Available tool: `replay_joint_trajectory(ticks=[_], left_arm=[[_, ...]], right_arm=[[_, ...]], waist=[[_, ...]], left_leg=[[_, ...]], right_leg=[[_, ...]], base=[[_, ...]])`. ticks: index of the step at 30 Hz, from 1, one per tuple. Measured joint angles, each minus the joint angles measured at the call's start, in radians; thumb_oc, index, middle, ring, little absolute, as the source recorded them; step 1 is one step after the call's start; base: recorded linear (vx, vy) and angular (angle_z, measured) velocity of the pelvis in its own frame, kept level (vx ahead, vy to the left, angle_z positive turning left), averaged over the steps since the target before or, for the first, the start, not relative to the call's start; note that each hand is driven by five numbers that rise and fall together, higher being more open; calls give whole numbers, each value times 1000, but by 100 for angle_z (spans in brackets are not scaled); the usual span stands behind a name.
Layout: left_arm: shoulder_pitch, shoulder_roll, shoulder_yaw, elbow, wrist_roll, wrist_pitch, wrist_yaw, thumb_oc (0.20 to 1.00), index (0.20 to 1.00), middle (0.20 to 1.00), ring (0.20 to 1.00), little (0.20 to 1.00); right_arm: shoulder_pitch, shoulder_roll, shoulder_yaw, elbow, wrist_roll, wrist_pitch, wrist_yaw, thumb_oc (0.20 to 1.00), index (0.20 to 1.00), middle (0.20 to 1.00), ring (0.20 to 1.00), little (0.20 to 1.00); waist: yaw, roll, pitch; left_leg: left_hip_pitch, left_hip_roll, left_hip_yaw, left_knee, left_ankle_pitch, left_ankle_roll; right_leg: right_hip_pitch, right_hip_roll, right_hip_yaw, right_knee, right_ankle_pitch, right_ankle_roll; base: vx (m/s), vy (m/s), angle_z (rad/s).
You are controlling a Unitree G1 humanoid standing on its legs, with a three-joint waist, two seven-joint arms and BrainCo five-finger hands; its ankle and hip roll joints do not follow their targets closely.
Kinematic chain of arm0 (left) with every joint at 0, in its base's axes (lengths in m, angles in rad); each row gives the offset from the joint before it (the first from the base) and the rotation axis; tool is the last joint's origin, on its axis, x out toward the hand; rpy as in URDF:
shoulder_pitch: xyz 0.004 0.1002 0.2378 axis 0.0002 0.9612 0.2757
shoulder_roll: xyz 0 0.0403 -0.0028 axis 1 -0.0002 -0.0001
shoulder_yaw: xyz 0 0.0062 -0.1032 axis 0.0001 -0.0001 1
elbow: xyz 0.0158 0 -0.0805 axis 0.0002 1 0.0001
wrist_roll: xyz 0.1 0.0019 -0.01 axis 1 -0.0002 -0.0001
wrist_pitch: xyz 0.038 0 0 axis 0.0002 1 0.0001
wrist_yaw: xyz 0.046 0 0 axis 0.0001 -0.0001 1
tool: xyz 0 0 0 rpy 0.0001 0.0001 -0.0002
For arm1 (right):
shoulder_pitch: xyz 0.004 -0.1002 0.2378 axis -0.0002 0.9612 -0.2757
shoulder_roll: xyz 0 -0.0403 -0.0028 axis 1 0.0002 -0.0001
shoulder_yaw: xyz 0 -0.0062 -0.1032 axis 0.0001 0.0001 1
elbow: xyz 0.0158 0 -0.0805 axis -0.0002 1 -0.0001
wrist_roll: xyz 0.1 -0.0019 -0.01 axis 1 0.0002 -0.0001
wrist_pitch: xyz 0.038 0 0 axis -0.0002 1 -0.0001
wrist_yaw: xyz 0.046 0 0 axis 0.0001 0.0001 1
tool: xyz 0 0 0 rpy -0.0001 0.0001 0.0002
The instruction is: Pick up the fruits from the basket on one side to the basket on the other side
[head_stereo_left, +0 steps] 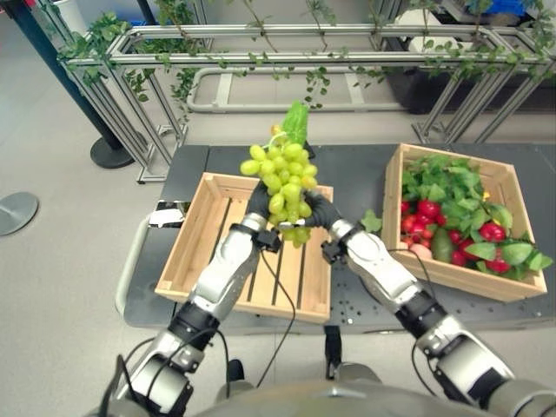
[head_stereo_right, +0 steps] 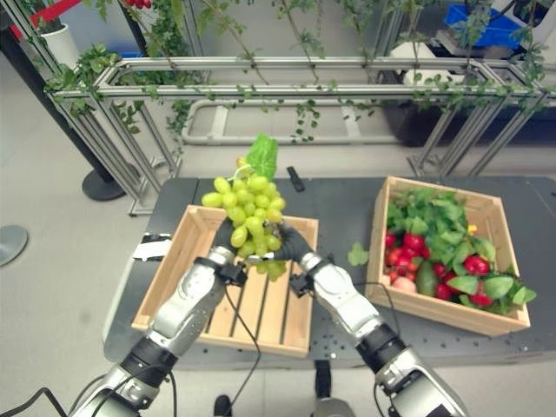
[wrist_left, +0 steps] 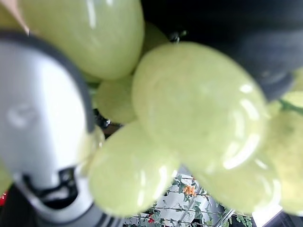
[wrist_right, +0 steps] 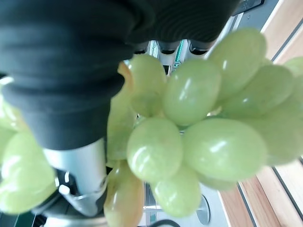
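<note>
A bunch of green grapes [head_stereo_left: 282, 178] with a green leaf on top is held up over the empty wooden crate [head_stereo_left: 187, 248] on the left. My left hand [head_stereo_left: 257, 205] and right hand [head_stereo_left: 321, 211] meet under the bunch, one at each side, and the grapes cover most of their fingers. In the left wrist view a silver finger [wrist_left: 42, 109] lies against the grapes [wrist_left: 199, 109]. In the right wrist view the grapes [wrist_right: 222, 146] hang right beside that hand's dark cover [wrist_right: 66, 71]. On the right, a second wooden crate [head_stereo_left: 393, 187] holds leaves, red fruits and a dark green fruit.
Both crates stand on a dark table [head_stereo_left: 356, 169]. A loose green leaf [head_stereo_left: 372, 221] lies between them, and a small black object [head_stereo_right: 295, 178] lies further back. A metal frame [head_stereo_left: 261, 59] with trailing vines runs behind the table. A white tag [head_stereo_left: 165, 213] sits by the left crate.
</note>
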Motion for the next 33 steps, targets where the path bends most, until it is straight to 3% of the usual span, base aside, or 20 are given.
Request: replay_joint_trajectory(ticks=[8,25,26,27,28,33], left_arm=[[-19,3,-10,42,-23,0,44,200,200,200,200,200],[-25,18,-24,46,-102,0,96,200,200,200,200,200],[-26,18,-24,46,-108,0,96,200,200,200,200,200],[-26,18,-24,47,-119,0,99,200,200,200,200,200],[-27,23,-24,47,-122,0,105,200,200,200,200,200],[-33,28,-23,47,-128,0,119,200,200,200,200,200]], right_arm=[[-13,55,44,92,174,-3,-26,1000,1000,1000,1000,1000],[-93,79,94,198,207,-26,-86,1000,1000,1000,1000,1000],[-93,79,96,198,206,-28,-91,922,922,922,922,922],[-94,79,99,198,204,-31,-93,332,332,332,332,332],[-94,80,105,198,181,-33,-98,200,200,200,200,200],[-94,80,112,198,118,-42,-123,200,200,200,200,200]], waist=[[-1,0,0],[20,-1,-2],[20,-1,-2],[20,-1,-2],[19,-1,-2],[19,-1,-3]], left_leg=[[2,0,-4,0,3,-5],[1,0,-26,0,4,-6],[1,0,-26,0,4,-6],[1,0,-27,0,4,-6],[0,0,-27,0,4,-6],[0,-1,-29,0,4,-6]], right_leg=[[2,0,-2,0,2,-2],[14,-2,-19,0,1,-3],[14,-3,-19,0,1,-3],[14,-3,-20,0,1,-3],[14,-3,-20,1,1,-3],[15,-4,-22,1,1,-3]], base=[[0,0,0],[1,-1,2],[0,0,0],[0,0,0],[0,0,0],[0,0,0]])
